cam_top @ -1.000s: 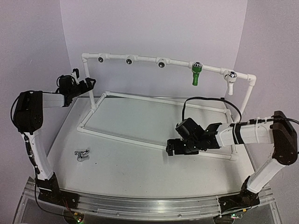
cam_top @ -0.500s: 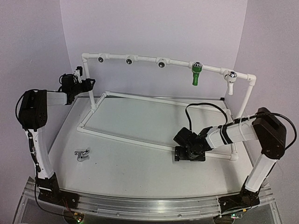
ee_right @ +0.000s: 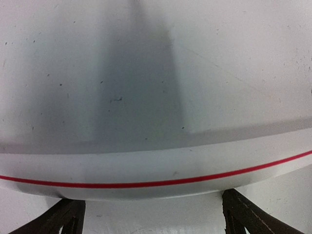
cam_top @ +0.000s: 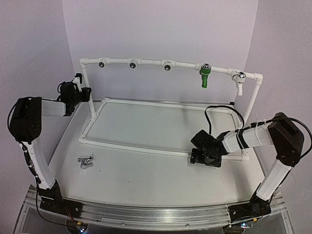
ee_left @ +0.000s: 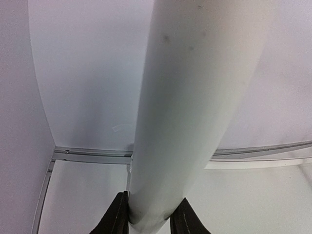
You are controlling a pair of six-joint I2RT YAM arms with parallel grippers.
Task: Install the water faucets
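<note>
Silver faucet (cam_top: 86, 162) sits loose on the table (cam_top: 146, 185), well apart from both arms. Left gripper (ee_left: 150, 215) clamps the pipe frame (cam_top: 146, 63) upright; right gripper (cam_top: 205, 158) hangs spread over the base pipe (cam_top: 146, 148). Looks like frame-shifting, and next up one arm probably has to fetch it.
</note>
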